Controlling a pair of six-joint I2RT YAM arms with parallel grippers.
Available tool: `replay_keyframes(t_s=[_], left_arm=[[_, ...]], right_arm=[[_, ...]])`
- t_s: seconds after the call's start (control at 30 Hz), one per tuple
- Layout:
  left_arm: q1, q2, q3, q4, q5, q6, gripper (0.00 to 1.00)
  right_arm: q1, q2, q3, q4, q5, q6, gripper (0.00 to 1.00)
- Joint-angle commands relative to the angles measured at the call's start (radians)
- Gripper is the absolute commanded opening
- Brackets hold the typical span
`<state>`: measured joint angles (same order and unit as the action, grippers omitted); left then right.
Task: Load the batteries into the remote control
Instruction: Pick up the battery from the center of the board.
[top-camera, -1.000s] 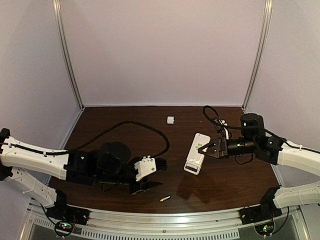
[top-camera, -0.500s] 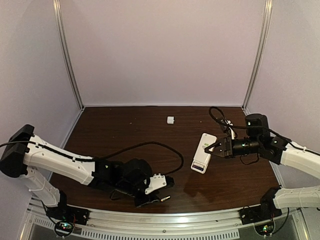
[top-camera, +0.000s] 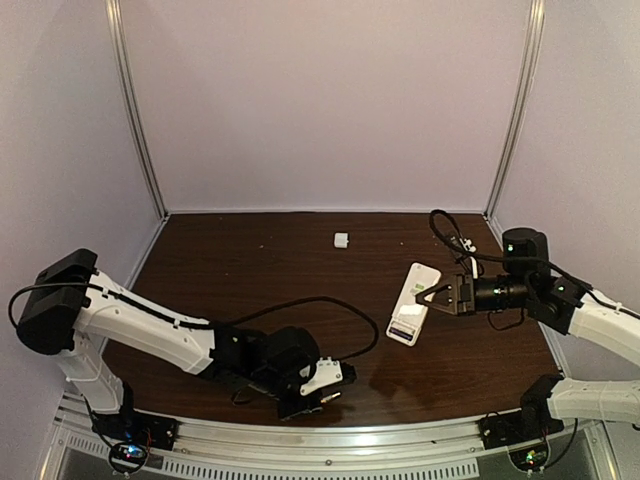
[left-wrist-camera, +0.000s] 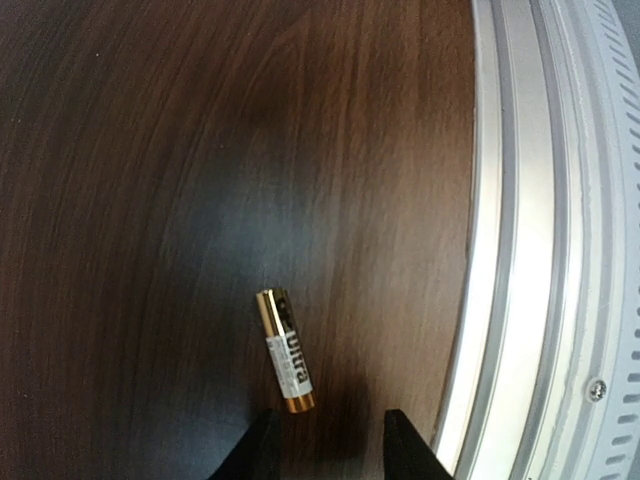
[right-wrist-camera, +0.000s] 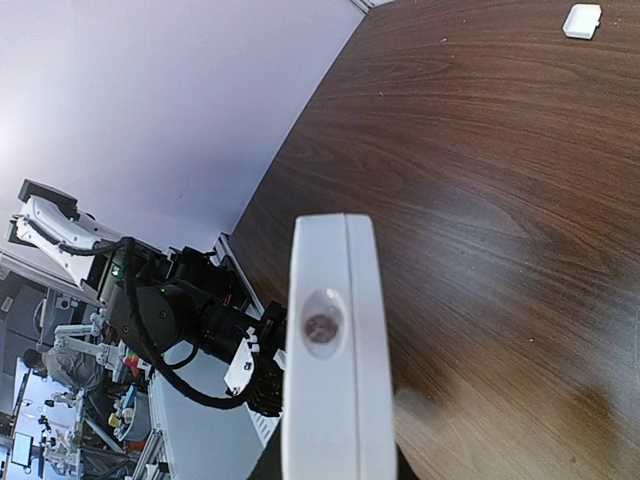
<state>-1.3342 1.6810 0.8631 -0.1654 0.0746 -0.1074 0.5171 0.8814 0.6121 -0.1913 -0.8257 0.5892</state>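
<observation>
One battery (left-wrist-camera: 285, 350), gold-ended with a pale label, lies on the dark wood near the table's front rail. My left gripper (left-wrist-camera: 325, 440) is open just short of it, and the battery's near end lies close to the left fingertip (left-wrist-camera: 258, 450). In the top view my left gripper (top-camera: 325, 390) is low at the front middle and the battery shows at its fingertips. My right gripper (top-camera: 440, 298) is shut on the white remote control (top-camera: 413, 305) and holds it at the right. The right wrist view shows the remote (right-wrist-camera: 335, 350) end-on, filling the gap in my right gripper (right-wrist-camera: 335, 470). No second battery shows.
A small flat white squarish piece (top-camera: 341, 239) lies at the back middle, also in the right wrist view (right-wrist-camera: 582, 20). The metal front rail (left-wrist-camera: 520, 250) runs close beside the battery. Purple walls enclose the table on three sides. A black cable (top-camera: 300, 305) loops over the wood.
My left arm has brought its gripper down to the battery at the front edge. My right gripper has carried the remote a little to the right.
</observation>
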Motion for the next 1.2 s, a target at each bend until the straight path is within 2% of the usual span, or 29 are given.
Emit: replay_keyframes(t_s=[0.0,0.27,0.57,0.7,0.8,0.93,1.0,1.07,1.17], left_arm=[[0.003,0.037,0.044,0.028,-0.02,-0.006,0.35],[0.003,0.089,0.071,0.024,-0.057,0.007,0.27],[0.003,0.112,0.066,0.007,-0.1,0.031,0.11],[0.003,0.121,0.071,0.006,-0.101,0.043,0.0],[0.003,0.112,0.078,-0.002,-0.117,0.051,0.0],[0.004,0.032,0.079,-0.013,-0.101,0.08,0.0],[0.003,-0.035,0.077,-0.023,-0.091,0.127,0.0],[0.003,-0.106,0.094,-0.067,-0.094,0.194,0.0],[0.003,-0.164,0.159,-0.146,-0.095,0.271,0.0]], right_arm=[[-0.005,-0.021,-0.005,0.029,-0.01,-0.01,0.0],[-0.008,-0.009,0.001,-0.007,-0.013,-0.024,0.0],[-0.009,-0.022,0.05,-0.118,0.077,-0.08,0.0],[-0.009,-0.032,0.049,-0.138,0.102,-0.09,0.0],[-0.009,-0.026,0.044,-0.147,0.09,-0.095,0.0],[-0.009,0.022,-0.002,-0.066,0.014,-0.052,0.0],[-0.008,0.059,-0.038,0.022,-0.099,-0.012,0.0],[-0.006,0.065,-0.074,0.127,-0.115,0.044,0.0],[-0.001,0.066,-0.087,0.176,-0.117,0.079,0.0]])
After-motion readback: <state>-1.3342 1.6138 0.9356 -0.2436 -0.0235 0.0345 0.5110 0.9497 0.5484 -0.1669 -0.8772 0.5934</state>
